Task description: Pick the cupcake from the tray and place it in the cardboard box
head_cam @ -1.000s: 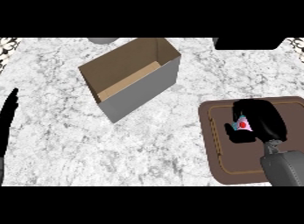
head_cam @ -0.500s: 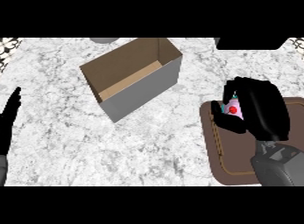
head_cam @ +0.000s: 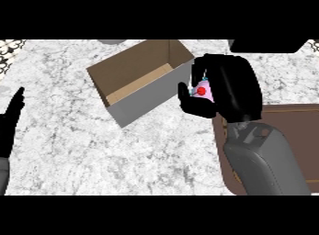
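**Cupcake lifted off the tray and carried to the box's edge**

Since the earlier frames the right hand (head_cam: 223, 87) has risen from the tray (head_cam: 304, 137) and travelled toward ten o'clock; it now hangs over the marble counter (head_cam: 73, 137) just beside the right-hand corner of the cardboard box (head_cam: 138, 78), where half a second ago it was still over the tray's upper left corner. The box and tray lie as they did before.

The right hand's fingers and thumb are curled round the cupcake (head_cam: 201, 88) — only a small patch of pink frosting with a red dot on top shows between the black fingers, at about nine o'clock on the hand. The cupcake is therefore held in the air, off the tray and not yet inside the box; it sits just to the three o'clock side of the box's nearest wall. The grey forearm runs down from the hand toward five o'clock, crossing the tray's left part.

The box stands open-topped with its brown inside visible and its grey outer wall facing six o'clock. The brown tray lies at four o'clock from the box, well apart from it.

The left hand (head_cam: 6, 128) rests at the view's left edge — fingers straight, pointing toward twelve o'clock, holding nothing.
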### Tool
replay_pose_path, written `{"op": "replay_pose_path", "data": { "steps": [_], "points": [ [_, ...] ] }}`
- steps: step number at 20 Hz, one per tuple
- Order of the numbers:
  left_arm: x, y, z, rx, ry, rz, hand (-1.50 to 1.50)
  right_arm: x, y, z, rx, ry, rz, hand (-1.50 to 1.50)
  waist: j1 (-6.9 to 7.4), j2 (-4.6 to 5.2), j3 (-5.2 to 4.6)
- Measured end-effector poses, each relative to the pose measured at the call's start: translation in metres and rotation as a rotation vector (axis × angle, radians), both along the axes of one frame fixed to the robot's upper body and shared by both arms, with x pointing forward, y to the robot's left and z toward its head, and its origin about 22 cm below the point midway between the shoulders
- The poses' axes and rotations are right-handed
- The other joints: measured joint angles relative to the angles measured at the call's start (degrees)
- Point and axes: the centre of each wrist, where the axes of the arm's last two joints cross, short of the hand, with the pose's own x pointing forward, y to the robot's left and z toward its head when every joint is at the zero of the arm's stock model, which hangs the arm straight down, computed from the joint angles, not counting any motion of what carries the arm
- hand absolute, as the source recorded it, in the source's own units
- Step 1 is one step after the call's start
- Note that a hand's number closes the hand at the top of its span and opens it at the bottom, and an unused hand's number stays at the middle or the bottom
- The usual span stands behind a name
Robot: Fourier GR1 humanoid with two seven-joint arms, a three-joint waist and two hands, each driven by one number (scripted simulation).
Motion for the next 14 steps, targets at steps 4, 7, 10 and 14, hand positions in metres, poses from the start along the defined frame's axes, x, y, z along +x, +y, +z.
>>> {"op": "replay_pose_path", "data": {
  "steps": [4, 7, 10, 14],
  "points": [
    [-0.003, 0.000, 0.000, -0.001, -0.001, -0.009, 0.00, 0.024, 0.026, 0.015, 0.080, 0.006, 0.001, 1.50, 0.45, 0.07, 0.00],
    [-0.001, -0.004, 0.003, -0.001, -0.003, -0.013, 0.00, 0.042, 0.045, 0.026, 0.142, 0.021, 0.000, 1.50, 0.86, 0.17, 0.00],
    [0.002, -0.007, 0.002, 0.001, -0.007, -0.026, 0.00, 0.066, 0.055, 0.023, 0.192, 0.054, -0.015, 1.50, 1.40, 0.42, -0.02],
    [0.007, -0.009, 0.000, 0.003, -0.011, -0.028, 0.00, 0.093, 0.067, 0.022, 0.230, 0.094, -0.013, 1.50, 1.72, 0.63, -0.02]
  ]
}}
